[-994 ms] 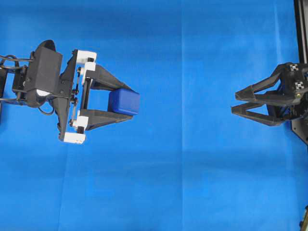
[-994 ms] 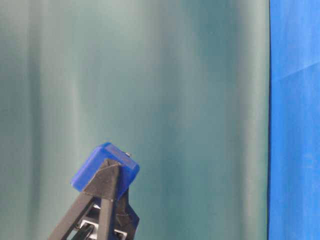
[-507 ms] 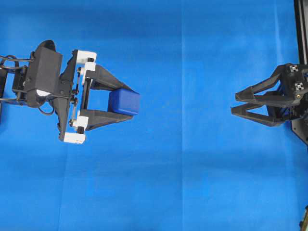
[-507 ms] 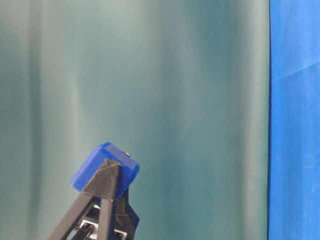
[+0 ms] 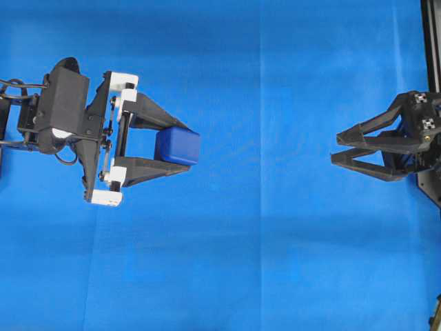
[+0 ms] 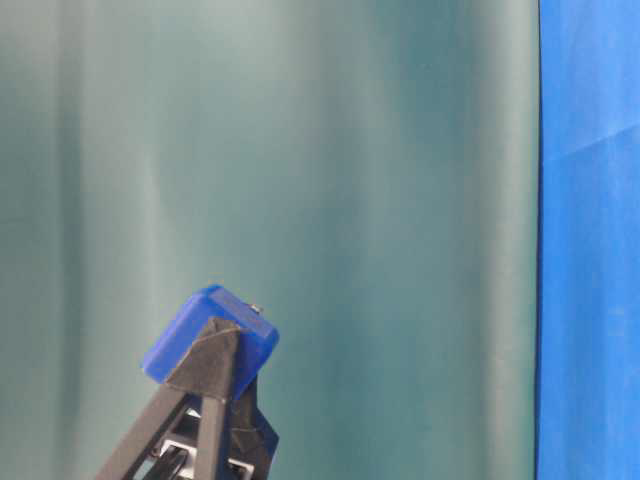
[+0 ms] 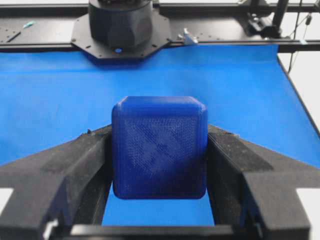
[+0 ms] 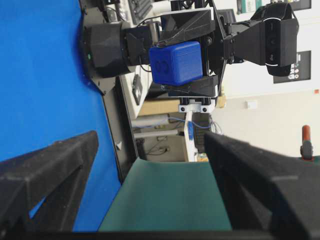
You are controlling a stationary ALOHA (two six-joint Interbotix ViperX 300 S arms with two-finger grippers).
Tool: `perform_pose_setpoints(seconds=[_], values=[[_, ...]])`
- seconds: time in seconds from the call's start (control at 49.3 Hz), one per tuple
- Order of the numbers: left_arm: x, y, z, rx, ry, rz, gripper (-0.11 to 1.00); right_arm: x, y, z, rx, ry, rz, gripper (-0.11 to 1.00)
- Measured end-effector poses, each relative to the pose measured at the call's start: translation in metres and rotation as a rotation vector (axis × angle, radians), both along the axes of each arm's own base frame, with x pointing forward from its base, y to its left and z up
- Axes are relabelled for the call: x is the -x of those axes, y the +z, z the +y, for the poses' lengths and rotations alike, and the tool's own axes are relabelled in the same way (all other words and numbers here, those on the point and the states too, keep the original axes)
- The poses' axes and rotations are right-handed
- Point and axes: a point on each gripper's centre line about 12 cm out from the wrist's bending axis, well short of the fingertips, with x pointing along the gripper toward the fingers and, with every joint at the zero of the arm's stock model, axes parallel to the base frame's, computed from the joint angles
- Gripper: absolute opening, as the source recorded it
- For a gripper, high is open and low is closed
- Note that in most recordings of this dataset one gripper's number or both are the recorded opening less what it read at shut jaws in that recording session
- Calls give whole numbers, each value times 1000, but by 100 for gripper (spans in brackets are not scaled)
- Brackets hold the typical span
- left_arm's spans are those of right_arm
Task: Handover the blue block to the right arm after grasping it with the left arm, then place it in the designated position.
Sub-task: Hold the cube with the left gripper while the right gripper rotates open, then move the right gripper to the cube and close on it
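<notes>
The blue block (image 5: 178,146) is a small dark-blue cube, clamped between the two black fingers of my left gripper (image 5: 187,148), which has white brackets and points right. In the left wrist view the block (image 7: 159,147) fills the gap between both fingers, held above the cloth. The table-level view shows the block (image 6: 205,335) tilted at the fingertips (image 6: 215,350). My right gripper (image 5: 335,148) stands open at the far right, turned on its side and facing the block, with a wide stretch of cloth between them. From the right wrist the block (image 8: 176,62) shows ahead, beyond the empty fingers (image 8: 55,165).
Blue cloth (image 5: 262,262) covers the table. A black frame rail (image 5: 431,41) runs along the right edge. A green backdrop (image 6: 350,200) stands behind the scene. The right arm's black base (image 7: 120,22) sits at the far edge of the cloth.
</notes>
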Motion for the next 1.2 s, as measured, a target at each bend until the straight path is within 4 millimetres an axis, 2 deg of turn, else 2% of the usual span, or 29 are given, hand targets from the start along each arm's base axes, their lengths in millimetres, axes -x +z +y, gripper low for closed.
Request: perform_pose_setpoints(seconds=[0.243,0.467,0.954,1.197], values=[[0,0,0,0,0,0,46,-1,0,0,0,0,2,96],[0,0,0,0,0,0,46,-16,9,1,3,0,7,96],[0,0,0,12,2,1,46,-93,25,4,38,3,55,96],[0,0,0,15,2,1,46,-131,27,6,53,3,71,96]])
